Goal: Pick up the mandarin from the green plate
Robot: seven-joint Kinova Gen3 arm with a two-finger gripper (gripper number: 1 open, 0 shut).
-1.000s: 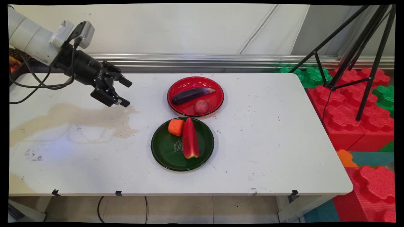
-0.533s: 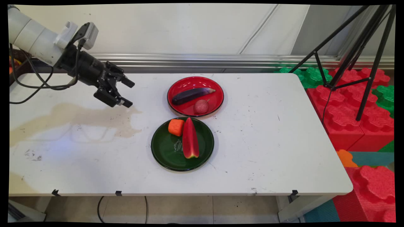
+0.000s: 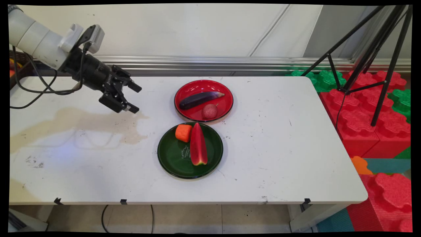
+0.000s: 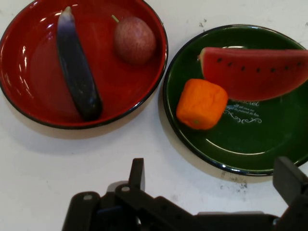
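Two plates, red [image 3: 184, 88] and green [image 3: 171, 158], lie well clear of the empty, spread gripper [image 3: 135, 98]; a careless low sweep could probably nudge either plate.
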